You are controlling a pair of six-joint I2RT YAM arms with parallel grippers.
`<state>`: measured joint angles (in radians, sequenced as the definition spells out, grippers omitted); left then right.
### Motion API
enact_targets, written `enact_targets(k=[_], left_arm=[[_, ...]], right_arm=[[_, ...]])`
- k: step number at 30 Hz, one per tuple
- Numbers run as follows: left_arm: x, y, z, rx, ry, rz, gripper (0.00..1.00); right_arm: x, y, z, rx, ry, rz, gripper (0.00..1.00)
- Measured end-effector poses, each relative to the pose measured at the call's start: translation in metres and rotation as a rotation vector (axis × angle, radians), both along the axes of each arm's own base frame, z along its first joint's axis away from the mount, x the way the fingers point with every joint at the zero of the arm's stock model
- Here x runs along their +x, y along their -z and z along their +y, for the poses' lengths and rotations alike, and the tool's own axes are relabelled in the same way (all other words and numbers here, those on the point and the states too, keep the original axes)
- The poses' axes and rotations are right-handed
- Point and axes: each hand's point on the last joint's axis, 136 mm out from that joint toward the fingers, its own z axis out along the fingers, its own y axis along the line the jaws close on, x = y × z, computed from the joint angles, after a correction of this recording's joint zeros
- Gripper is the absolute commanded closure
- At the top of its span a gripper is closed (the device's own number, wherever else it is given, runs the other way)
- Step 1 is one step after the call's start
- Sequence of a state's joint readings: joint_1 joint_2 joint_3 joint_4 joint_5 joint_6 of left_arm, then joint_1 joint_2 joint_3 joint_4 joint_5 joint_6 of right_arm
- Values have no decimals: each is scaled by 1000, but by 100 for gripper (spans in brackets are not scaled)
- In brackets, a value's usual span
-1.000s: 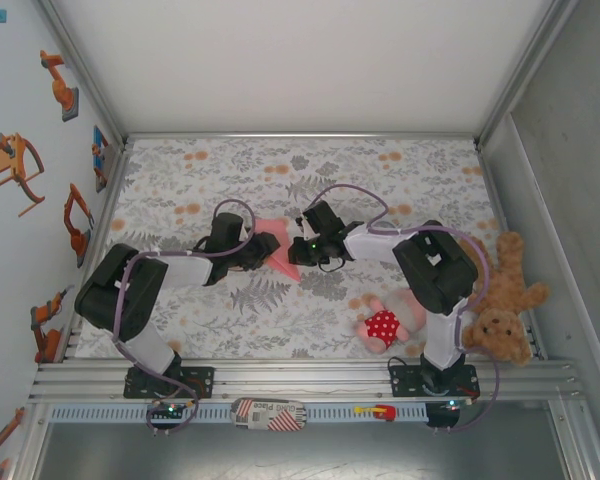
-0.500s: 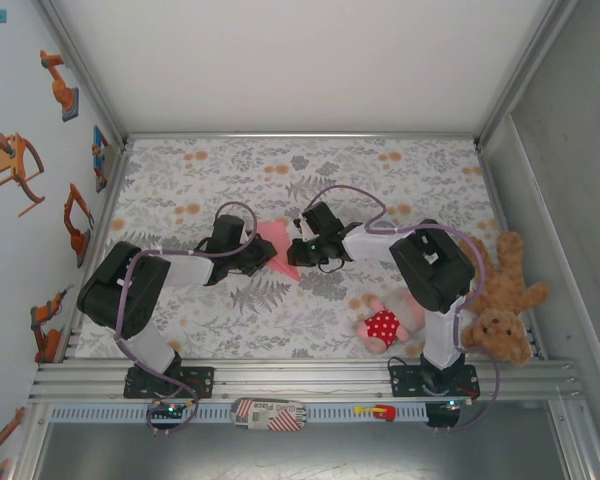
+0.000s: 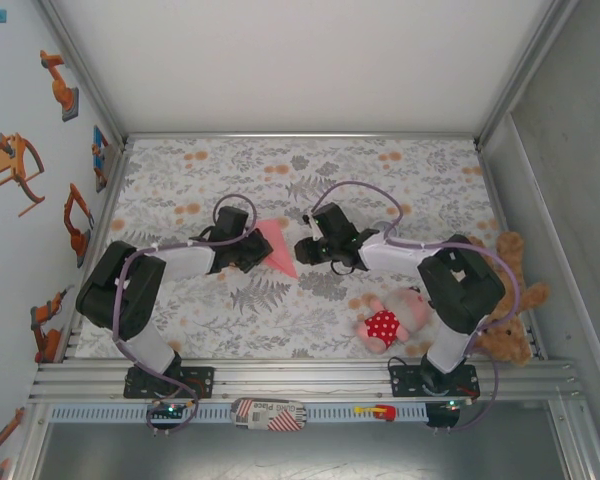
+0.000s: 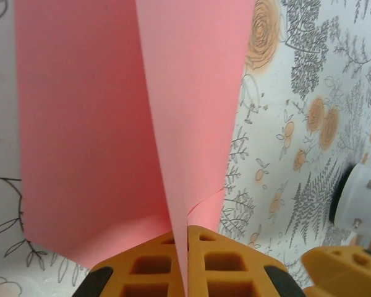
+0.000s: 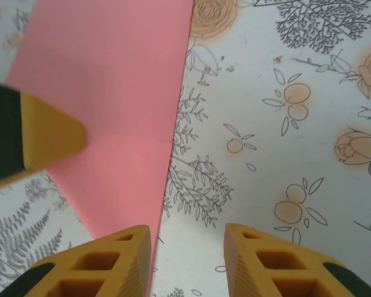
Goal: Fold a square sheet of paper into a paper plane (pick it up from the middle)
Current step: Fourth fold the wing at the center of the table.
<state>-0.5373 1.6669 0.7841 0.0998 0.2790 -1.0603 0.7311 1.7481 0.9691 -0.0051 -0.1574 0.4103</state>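
While the left pincer (image 4: 187, 250) clamps the paper plane (image 4: 111, 124), the right pincer (image 5: 188, 244) waits, fingers apart, beside its edge.

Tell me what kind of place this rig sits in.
Likely a robot-lab test cell: arm bases bolted to an aluminium rail, plain white enclosure walls, robot-arm stickers on the side wall.

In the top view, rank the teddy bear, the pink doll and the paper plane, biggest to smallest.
1. brown teddy bear, even though partly hidden
2. pink plush doll
3. paper plane, clearly smallest
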Motion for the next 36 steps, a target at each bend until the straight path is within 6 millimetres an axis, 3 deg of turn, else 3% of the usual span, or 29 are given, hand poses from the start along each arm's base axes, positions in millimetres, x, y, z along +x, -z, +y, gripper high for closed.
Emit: enact_targets(k=[7,12,22,29,36], left_arm=[[1,-6,-1,34,-6,28,93],[2,-7,-2,47,-9,47,93],[-1,-1,-1,61,-17,83,93],[-1,-1,-1,58,-23,89,90],[0,-1,3,63,-33,97,88]], right_arm=[[-26,-2,31,-73,-178,-143,66],[-29,-1,44,-76,-250,-204,67],[-33,21,47,-91,-298,-235,68],[-34,29,44,-106,-305,-245,80],[-32,30,42,-119,-312,-264,84]])
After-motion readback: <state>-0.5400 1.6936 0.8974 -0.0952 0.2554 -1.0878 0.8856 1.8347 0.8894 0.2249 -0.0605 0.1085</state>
